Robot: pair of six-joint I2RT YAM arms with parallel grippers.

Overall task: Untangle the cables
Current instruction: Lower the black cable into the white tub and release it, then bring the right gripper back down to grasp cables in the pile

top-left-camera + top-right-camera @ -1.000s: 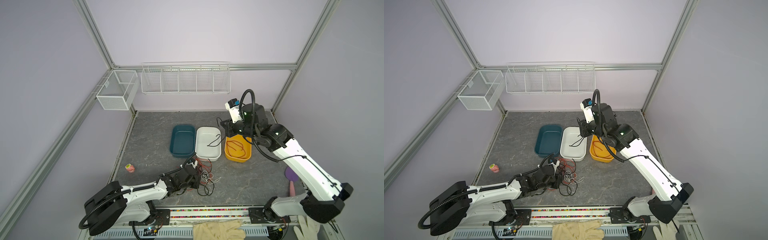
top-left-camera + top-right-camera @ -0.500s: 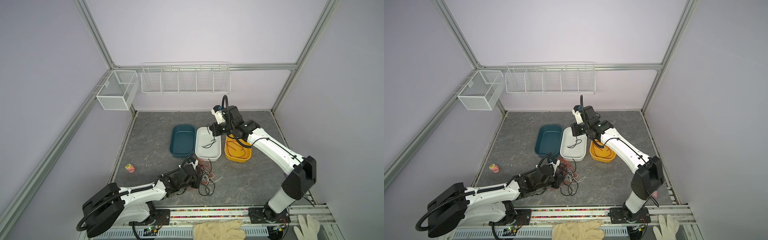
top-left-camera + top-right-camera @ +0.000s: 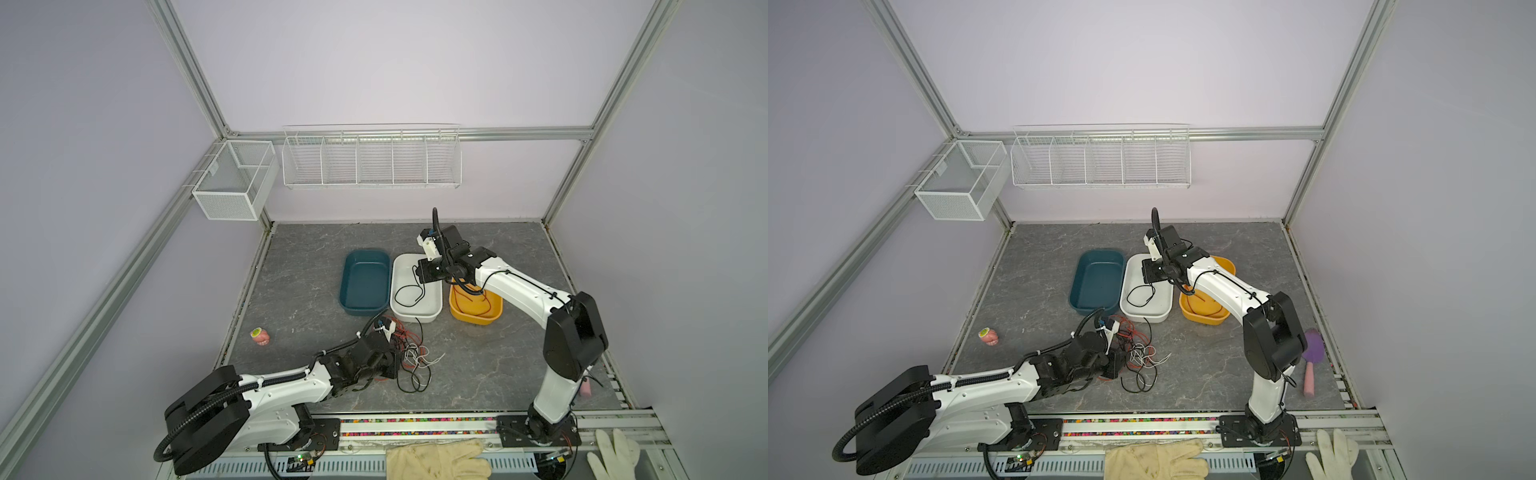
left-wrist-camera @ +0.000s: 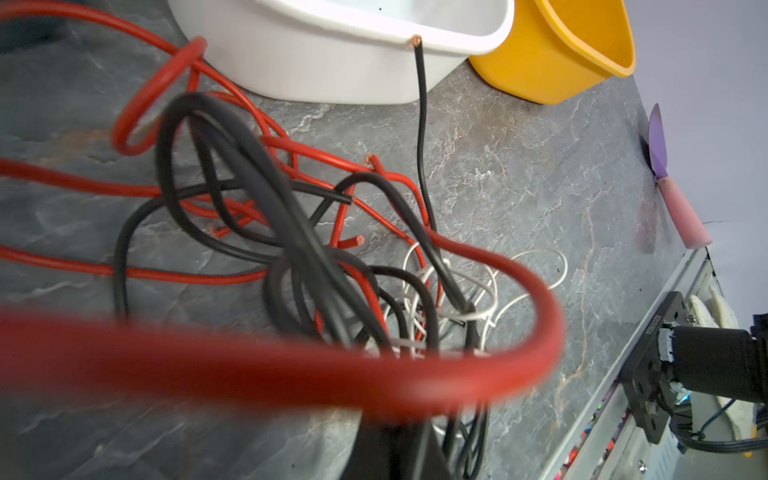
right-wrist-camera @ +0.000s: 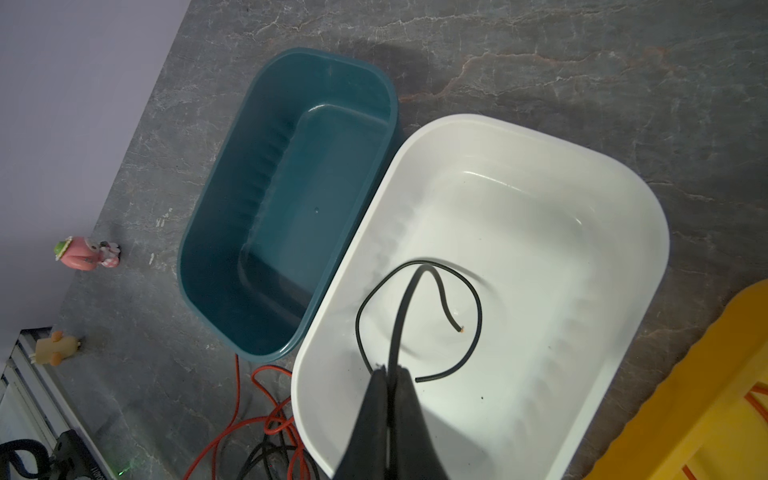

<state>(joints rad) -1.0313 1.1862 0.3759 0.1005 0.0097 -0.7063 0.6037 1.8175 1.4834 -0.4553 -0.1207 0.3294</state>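
Dropping black cable (image 5: 423, 266) into white bin (image 5: 540, 249): right gripper (image 5: 390, 374) pinches it over the bin; left gripper (image 3: 395, 365) pressed together in near tangle (image 3: 415, 357) on bench (image 3: 498, 353). Next: release, fetch another strand

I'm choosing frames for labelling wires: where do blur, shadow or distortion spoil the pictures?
Left wrist: a red cable loops close to the lens, badly blurred, black cables behind it soft; table sharp. Right wrist: sharp, the shut jaws a dark silhouette, soft shadow in the white bin. Both top views: even light, sharp, frame posts splayed by the wide lens.
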